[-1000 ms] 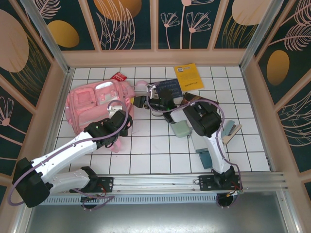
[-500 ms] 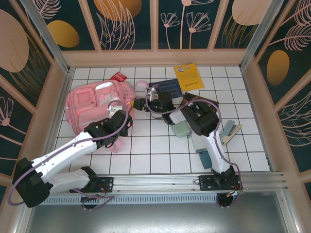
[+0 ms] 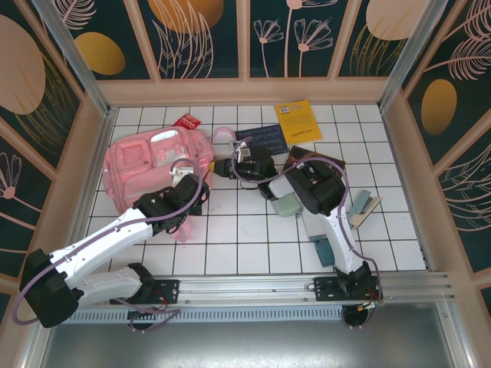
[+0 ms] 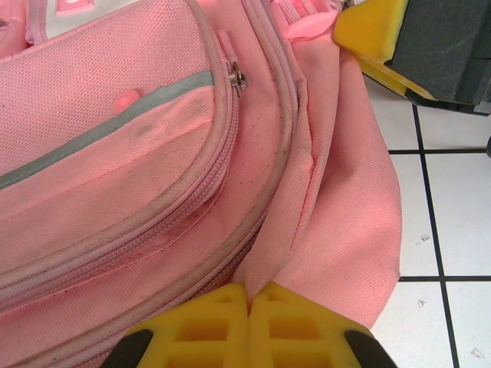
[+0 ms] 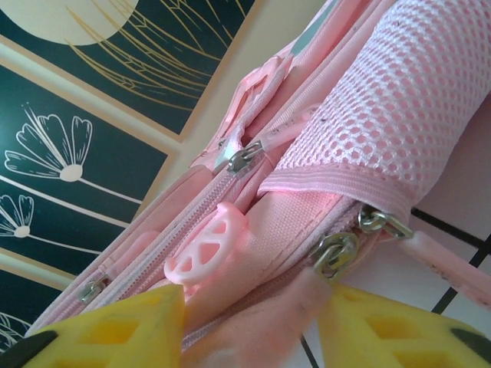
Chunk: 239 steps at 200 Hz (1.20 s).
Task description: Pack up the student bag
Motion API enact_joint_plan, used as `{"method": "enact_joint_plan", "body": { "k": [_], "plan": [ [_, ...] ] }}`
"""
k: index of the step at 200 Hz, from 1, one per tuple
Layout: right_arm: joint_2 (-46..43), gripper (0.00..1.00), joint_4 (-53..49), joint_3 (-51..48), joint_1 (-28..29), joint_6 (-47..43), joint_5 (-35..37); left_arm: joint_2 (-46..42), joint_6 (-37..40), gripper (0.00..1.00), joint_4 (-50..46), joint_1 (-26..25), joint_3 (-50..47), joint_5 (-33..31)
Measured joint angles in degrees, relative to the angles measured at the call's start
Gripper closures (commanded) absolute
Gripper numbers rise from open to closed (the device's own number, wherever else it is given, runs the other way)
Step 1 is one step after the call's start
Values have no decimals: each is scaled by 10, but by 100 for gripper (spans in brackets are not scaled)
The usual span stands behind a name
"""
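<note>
Near edge: both arm bases sit on the rail [image 3: 268, 287]. Bare tiles of the table [image 3: 245, 245] lie between the arms, the widest free room. Right arm covers a dark flat thing and part of a pale green item [image 3: 288, 205]; neither can be identified.

Left jaws [image 4: 249, 307] are clenched on a fold of the student bag [image 3: 146, 165] at its near right edge. The arm hides that corner from above.

The bag lies flat on the left far part of the table, front pockets up. Long axis roughly left-right, slightly tilted; top end hard to tell. Its left edge is near the side wall, little room there.

Right jaws [image 5: 252, 303] stand apart at the bag's right side, by the zippers, with a blurred pink zipper pull between them. Can't tell if they press it.

Far: red packet [image 3: 186, 121] just beyond the bag, dark blue book [image 3: 265, 138] partly under the right arm, yellow booklet [image 3: 298, 120] near the back wall.
</note>
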Motion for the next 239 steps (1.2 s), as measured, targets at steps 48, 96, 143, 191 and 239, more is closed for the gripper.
{"method": "enact_joint_plan", "body": {
  "k": [48, 96, 143, 191, 239],
  "plan": [
    [0, 60, 8, -9, -3, 1, -1, 0, 0, 100, 0, 0, 0, 4],
    [0, 62, 8, -17, -19, 3, 2, 0, 0, 100, 3, 0, 0, 3],
    [0, 73, 7, -17, -24, 10, 3, 0, 0, 100, 5, 0, 0, 3],
    [0, 100, -11, -12, -24, 4, 3, 0, 0, 100, 5, 0, 0, 3],
    [-12, 100, -69, -10, -23, -37, 7, 0, 0, 100, 5, 0, -1, 2]
  ]
}}
